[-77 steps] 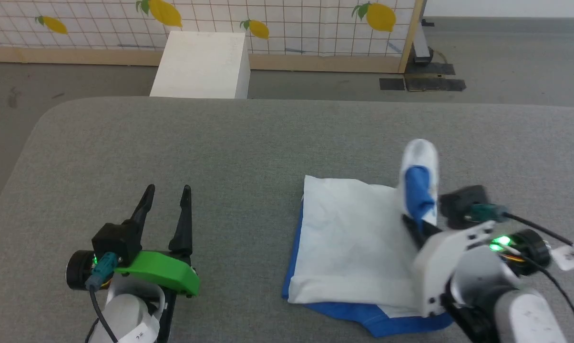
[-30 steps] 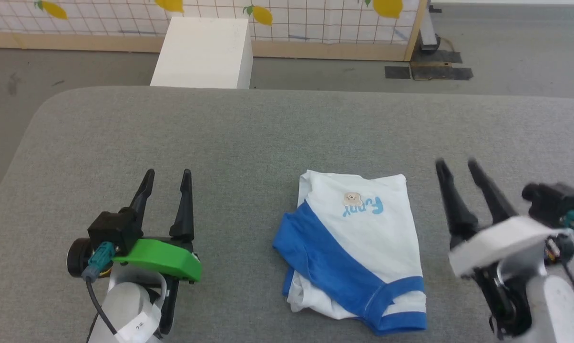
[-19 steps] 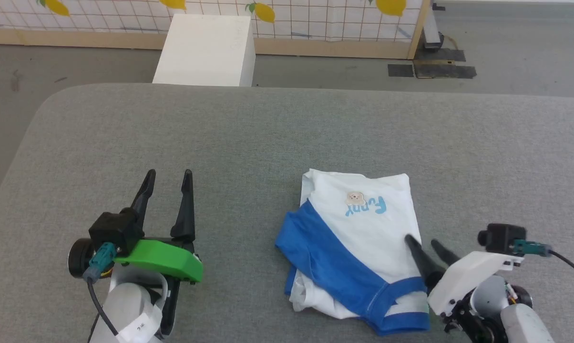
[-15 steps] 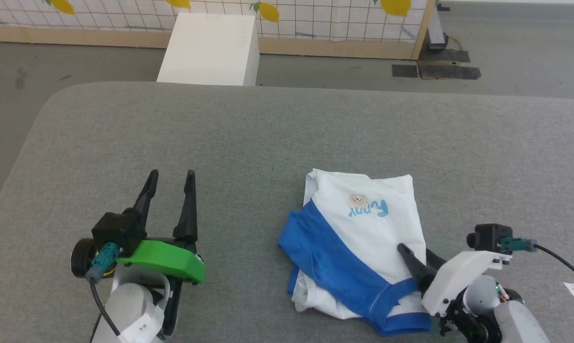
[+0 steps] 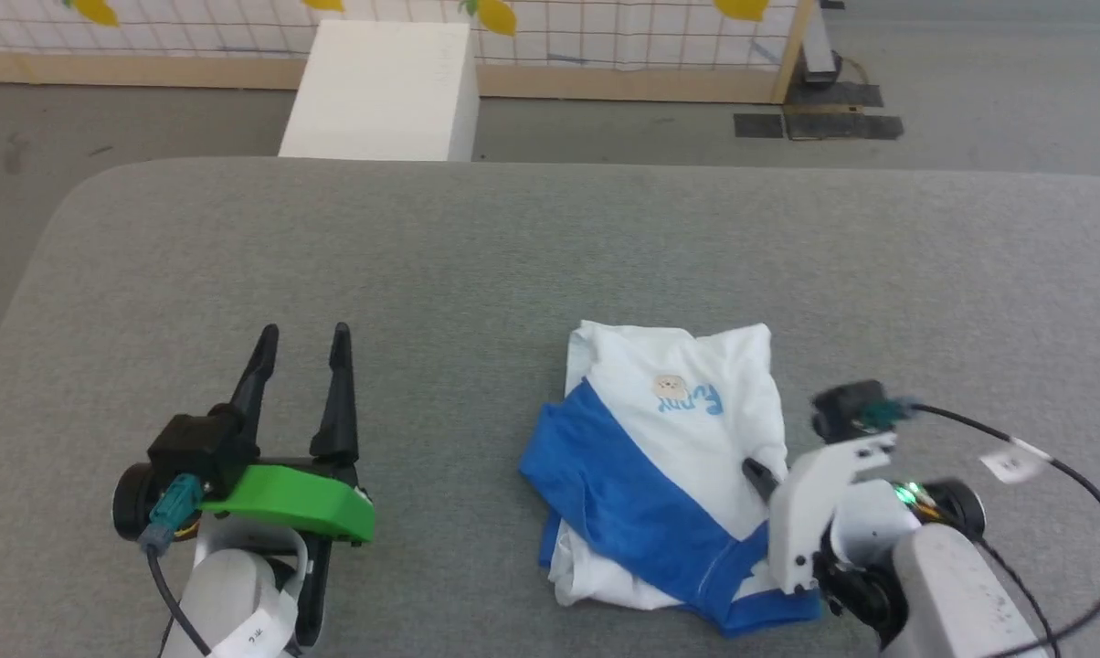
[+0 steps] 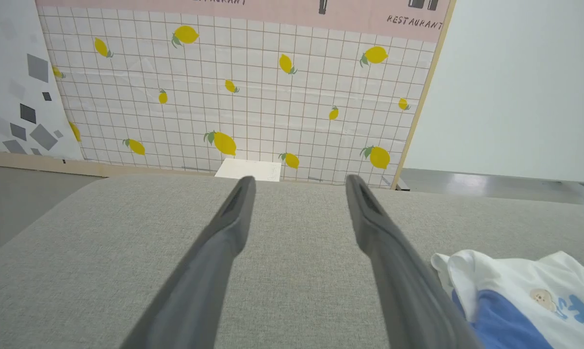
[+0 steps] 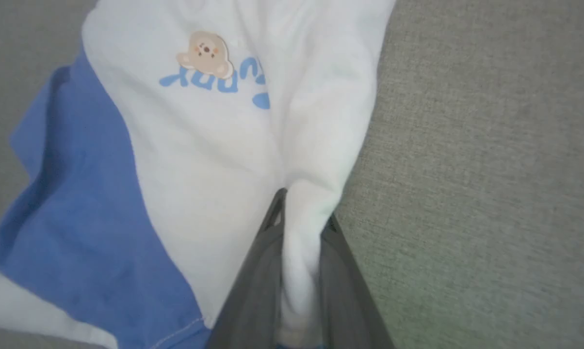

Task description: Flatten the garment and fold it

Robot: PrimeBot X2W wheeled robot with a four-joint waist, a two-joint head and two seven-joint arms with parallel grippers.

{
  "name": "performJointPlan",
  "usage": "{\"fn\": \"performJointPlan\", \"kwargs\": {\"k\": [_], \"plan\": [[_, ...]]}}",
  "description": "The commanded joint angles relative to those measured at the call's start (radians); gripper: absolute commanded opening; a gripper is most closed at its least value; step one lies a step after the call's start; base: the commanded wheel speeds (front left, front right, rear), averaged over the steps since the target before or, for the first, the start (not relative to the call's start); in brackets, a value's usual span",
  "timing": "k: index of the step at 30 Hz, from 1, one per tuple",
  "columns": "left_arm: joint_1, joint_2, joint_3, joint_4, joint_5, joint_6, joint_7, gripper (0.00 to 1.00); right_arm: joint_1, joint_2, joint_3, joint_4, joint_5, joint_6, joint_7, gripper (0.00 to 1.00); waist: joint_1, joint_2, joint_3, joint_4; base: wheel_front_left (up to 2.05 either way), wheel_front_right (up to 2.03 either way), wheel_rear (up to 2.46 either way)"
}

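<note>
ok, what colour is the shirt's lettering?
Shirt lettering: light blue, clearest in right wrist view.

**Shirt's folded into a small bundle, right edge pinched**

So the shirt (image 5: 669,439) lies in a compact, roughly rectangular bundle on the grey table (image 5: 513,247), right of centre and toward the near side in the head view. The top layer is white, with a little bear patch (image 7: 204,48) and blue lettering (image 7: 209,80) that reads upside down from the head. A bright blue band runs diagonally across its left and near part, ending in a stitched blue edge. Some white layers peek out underneath there. It's a bit rumpled, not super crisp. Along the right edge a ridge of white fabric bunches up, pinched between the right gripper's (image 5: 756,473) fingers.
</note>
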Motion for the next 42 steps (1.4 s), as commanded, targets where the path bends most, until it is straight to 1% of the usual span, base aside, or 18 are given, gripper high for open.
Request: {"fn": "performJointPlan", "kwargs": {"k": [1, 3, 5, 6, 9, 12, 14, 18, 22, 27, 34, 42], "plan": [[0.013, -0.001, 0.007, -0.011, 0.014, -0.005, -0.004, 1.0, -0.025, -0.002, 0.018, -0.029, -0.056, -0.001, 0.029, 0.0, 0.0, 0.0, 0.021, -0.046, 0.0, 0.0, 0.0], [0.018, -0.001, 0.017, -0.028, 0.016, -0.004, -0.004, 1.0, -0.045, -0.016, 0.063, -0.079, -0.146, -0.001, 0.072, 0.0, 0.0, 0.0, 0.035, -0.083, 0.0, 0.0, 0.0], [0.02, -0.002, 0.023, -0.043, 0.018, -0.004, -0.004, 1.0, -0.068, -0.066, 0.116, -0.121, -0.202, -0.001, 0.109, 0.0, 0.0, 0.0, 0.05, -0.12, 0.0, 0.0, 0.0], [0.018, -0.002, 0.024, -0.049, 0.019, -0.004, -0.004, 1.0, -0.083, -0.101, 0.143, -0.138, -0.22, -0.001, 0.122, 0.0, 0.0, 0.0, 0.059, -0.14, 0.0, 0.0, 0.0], [0.008, -0.001, 0.023, -0.062, 0.023, -0.004, -0.004, 1.0, -0.131, -0.205, 0.214, -0.177, -0.25, -0.001, 0.135, 0.0, 0.0, 0.0, 0.089, -0.199, 0.0, 0.0, 0.0], [-0.013, 0.0, 0.018, -0.074, 0.027, -0.005, -0.004, 1.0, -0.179, -0.307, 0.265, -0.185, -0.263, -0.001, 0.144, 0.0, 0.0, 0.0, 0.126, -0.261, 0.0, 0.0, 0.0], [-0.028, 0.001, 0.019, -0.089, 0.027, -0.005, -0.004, 1.0, -0.211, -0.357, 0.289, -0.185, -0.264, -0.001, 0.14, 0.0, 0.0, 0.0, 0.155, -0.301, 0.0, 0.0, 0.0], [-0.056, 0.011, 0.021, -0.12, 0.035, -0.006, -0.004, 1.0, -0.276, -0.425, 0.307, -0.176, -0.275, -0.001, 0.1, 0.0, 0.0, 0.0, 0.214, -0.371, 0.0, 0.0, 0.0], [-0.08, 0.033, 0.021, -0.144, 0.046, -0.006, -0.004, 1.0, -0.332, -0.461, 0.275, -0.132, -0.296, -0.001, 0.041, 0.0, 0.0, 0.0, 0.273, -0.423, 0.0, 0.0, 0.0], [-0.12, 0.072, 0.009, -0.164, 0.06, -0.007, -0.004, 1.0, -0.38, -0.482, 0.184, -0.06, -0.345, -0.001, -0.043, 0.0, 0.0, 0.0, 0.348, -0.451, 0.0, 0.0, 0.0], [-0.162, 0.132, -0.008, -0.185, 0.06, -0.007, 0.001, 1.0, -0.429, -0.495, 0.08, 0.015, -0.439, -0.001, -0.136, 0.0, 0.0, 0.0, 0.429, -0.457, 0.0, 0.0, 0.0], [-0.193, 0.176, -0.029, -0.209, 0.052, -0.007, 0.026, 1.0, -0.48, -0.467, -0.063, 0.089, -0.515, -0.001, -0.252, 0.0, 0.0, 0.0, 0.493, -0.439, 0.0, 0.0, 0.0]]}}
